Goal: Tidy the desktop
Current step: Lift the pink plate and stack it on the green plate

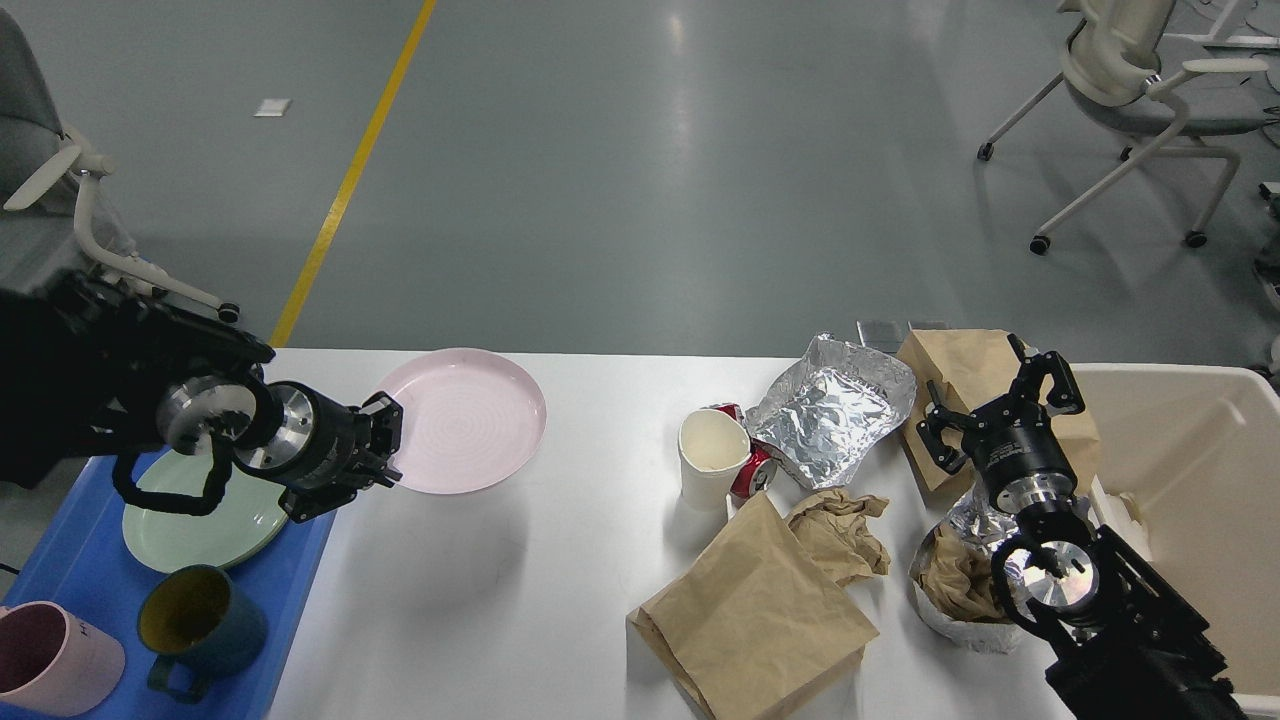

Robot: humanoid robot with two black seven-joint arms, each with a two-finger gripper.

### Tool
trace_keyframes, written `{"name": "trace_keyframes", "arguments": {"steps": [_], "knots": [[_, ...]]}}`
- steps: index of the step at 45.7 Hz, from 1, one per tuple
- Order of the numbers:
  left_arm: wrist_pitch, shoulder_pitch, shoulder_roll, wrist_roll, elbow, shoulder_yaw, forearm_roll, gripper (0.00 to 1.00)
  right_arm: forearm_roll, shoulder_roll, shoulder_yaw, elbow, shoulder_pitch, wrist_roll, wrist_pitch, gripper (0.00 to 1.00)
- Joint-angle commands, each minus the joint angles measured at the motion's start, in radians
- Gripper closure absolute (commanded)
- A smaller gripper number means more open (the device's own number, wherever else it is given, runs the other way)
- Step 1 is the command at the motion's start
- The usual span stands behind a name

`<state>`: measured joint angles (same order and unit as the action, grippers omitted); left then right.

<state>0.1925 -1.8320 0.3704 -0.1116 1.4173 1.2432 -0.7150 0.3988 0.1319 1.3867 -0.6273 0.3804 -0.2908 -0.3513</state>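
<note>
My left gripper [385,450] clamped on pink plate's [462,418] near-left rim, plate raised above desktop [480,600], my right gripper [1000,405] spread wide, empty, over brown bag [965,375] at right edge

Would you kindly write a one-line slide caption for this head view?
Left gripper holds a round pink plate lifted above the white desktop; right gripper hangs open over paper and foil litter.

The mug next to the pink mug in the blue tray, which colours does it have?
The mug is dark teal outside, mustard yellow inside; head view.
</note>
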Motion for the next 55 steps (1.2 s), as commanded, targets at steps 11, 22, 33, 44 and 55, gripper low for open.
{"name": "trace_keyframes", "arguments": {"steps": [11,22,33,44,55], "knots": [[0.094,-0.355,0.068,0.041,0.203,0.174,-0.009,1.00,0.000,0.000,0.000,0.000,0.000,0.001,0.000,0.00],[0.163,-0.155,0.139,-0.109,-0.110,0.240,-0.004,1.00,0.000,0.000,0.000,0.000,0.000,0.001,0.000,0.00],[0.268,0.147,0.231,-0.123,-0.474,0.213,-0.001,1.00,0.000,0.000,0.000,-0.002,0.000,0.001,0.000,0.00],[0.289,0.483,0.254,-0.157,-0.707,-0.016,0.046,1.00,0.000,0.000,0.000,-0.002,0.000,0.001,0.000,0.00],[0.288,0.617,0.252,-0.155,-0.767,-0.105,0.098,1.00,0.000,0.000,0.000,-0.002,0.000,-0.001,0.000,0.00]]}}
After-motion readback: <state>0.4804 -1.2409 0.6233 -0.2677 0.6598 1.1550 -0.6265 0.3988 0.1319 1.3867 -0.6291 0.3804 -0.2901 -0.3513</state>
